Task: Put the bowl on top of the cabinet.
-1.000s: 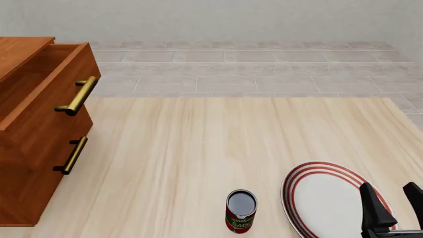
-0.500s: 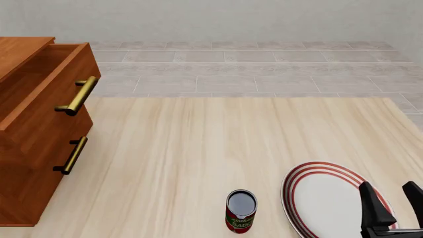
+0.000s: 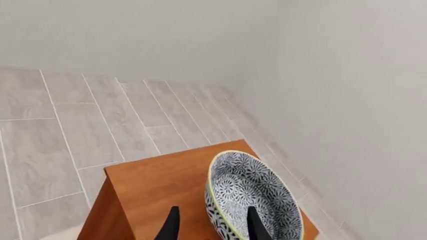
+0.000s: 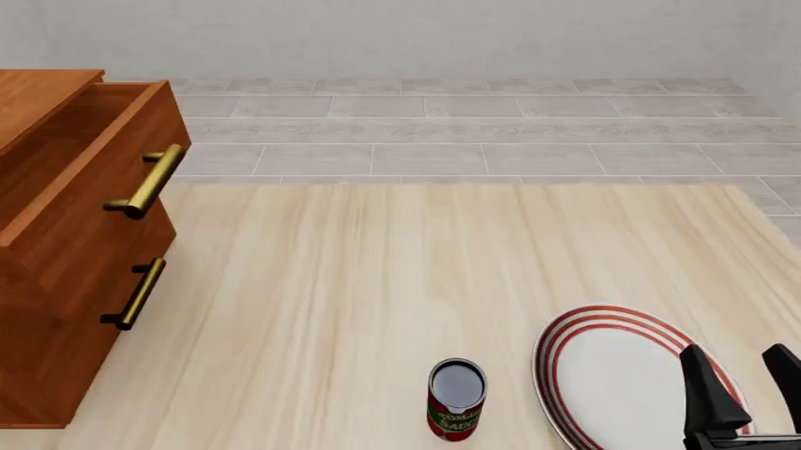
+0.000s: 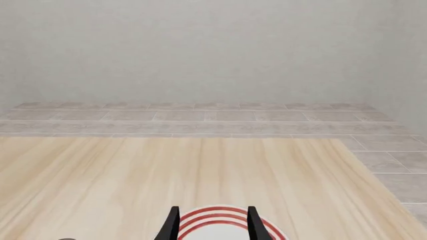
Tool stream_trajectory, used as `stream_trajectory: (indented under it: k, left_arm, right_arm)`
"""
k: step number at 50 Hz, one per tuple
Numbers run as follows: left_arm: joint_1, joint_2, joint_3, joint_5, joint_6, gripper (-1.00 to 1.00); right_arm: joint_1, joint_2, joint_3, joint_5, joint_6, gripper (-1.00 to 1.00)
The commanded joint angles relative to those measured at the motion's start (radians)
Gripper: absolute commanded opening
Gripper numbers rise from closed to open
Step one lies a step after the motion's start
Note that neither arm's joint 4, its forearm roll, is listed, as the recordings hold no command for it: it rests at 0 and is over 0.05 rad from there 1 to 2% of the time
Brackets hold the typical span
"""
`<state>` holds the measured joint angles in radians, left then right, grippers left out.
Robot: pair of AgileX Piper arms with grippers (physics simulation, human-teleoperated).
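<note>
The black-and-white speckled bowl (image 3: 250, 195) rests on the flat top of the reddish-brown cabinet (image 3: 153, 185), close to its edge by the wall. My left gripper (image 3: 213, 227) is open and straddles the bowl's near wall, one finger inside and one outside. In the front view the cabinet (image 4: 63, 234) fills the left edge with its top drawer pulled out; neither the bowl nor the left gripper shows there. Low at the table's right front, my right gripper (image 4: 748, 389) hangs open and holds nothing.
A tomato sauce can (image 4: 457, 398) stands upright near the table's front edge. A white plate with red rings (image 4: 613, 375) lies to its right, under the right gripper (image 5: 213, 225). Brass bar handles (image 4: 148, 183) stick out from the drawers. Grey tiled floor lies beyond the table.
</note>
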<state>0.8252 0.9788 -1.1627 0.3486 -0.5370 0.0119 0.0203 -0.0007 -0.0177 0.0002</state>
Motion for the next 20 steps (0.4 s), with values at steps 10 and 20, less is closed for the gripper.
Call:
stream_trajectory:
  k: [10,20]
  left_arm:
    - [-0.025,-0.094,0.004,0.020,-0.016,1.00]
    - [-0.030,-0.134,0.001,0.031,-0.012,1.00]
  right_arm:
    - [0.000,-0.001,0.000,0.001,0.000,1.00]
    - [0.000,-0.001,0.000,0.001,0.000,1.00]
